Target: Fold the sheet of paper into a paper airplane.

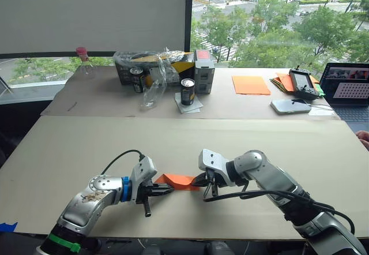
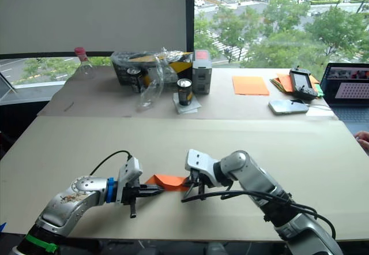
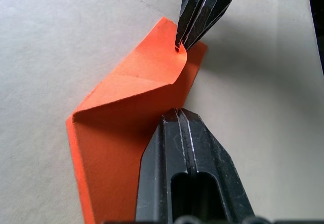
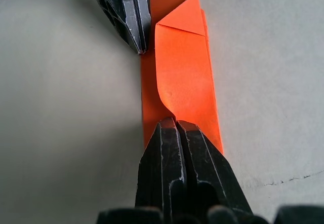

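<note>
Paper airplane (image 1: 177, 180) lies on the near table (image 1: 69, 145), right between my two grippers. It is a small bright orange wedge, folded into layers, and it rests flat on the tan top close to the front edge.

My left gripper (image 1: 167, 190) comes in from the left side. Its two black fingers are pressed tight together, with no gap I can see. In the left wrist view the fingers (image 3: 187, 148) sit on the near edge of the orange paper (image 3: 126, 112). I can't tell if they pinch the paper or just press on it.

My right gripper (image 1: 199, 181) comes in from the right side. Its fingers are squeezed together too, and they pinch the edge of the top flap. In the right wrist view the flap curls up a bit where the fingers (image 4: 177, 148) nip it. The two grippers face each other with the paper between them.

The far table (image 1: 242, 105) behind holds other stuff. I see a black drink can (image 1: 187, 91) on a white napkin, a grey box (image 1: 204, 64), and a crinkly plastic bag (image 1: 155, 76). A paler orange sheet (image 1: 251, 85) lies flat well off to the right, next to a phone (image 1: 290, 105) and a laptop (image 1: 350, 87).
</note>
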